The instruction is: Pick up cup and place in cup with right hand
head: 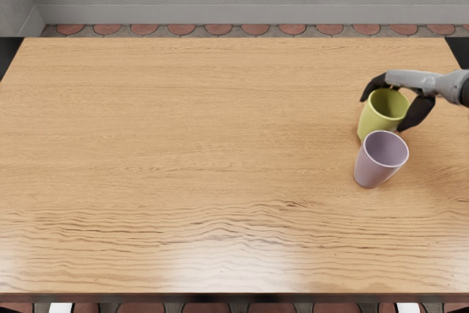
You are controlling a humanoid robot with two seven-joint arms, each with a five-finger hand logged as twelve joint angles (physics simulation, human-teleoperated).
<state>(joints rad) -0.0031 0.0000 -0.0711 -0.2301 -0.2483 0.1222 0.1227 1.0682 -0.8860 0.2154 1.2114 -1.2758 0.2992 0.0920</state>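
Table (220,240) is starting nearest, its dark front edge running straight across below. Beyond it, bare wood is stretching wide to the left of both cups, and more is lying between them and the back edge. My right hand (412,81) is coming in over the table's right edge. My fingers are curling part-way, spreading about as wide as the green cup (374,124): the dark fingertips (366,96) are bending down past its far left rim, my thumb (416,113) is lying along its right side, and together they are grasping it. I cannot tell how firmly, nor whether its base is touching the wood. The purple cup (371,172) is standing upright, mouth open upward, just in front of the green cup and overlapping its lower part in my view, so I cannot tell whether they are touching. It is sitting well apart from the front edge.
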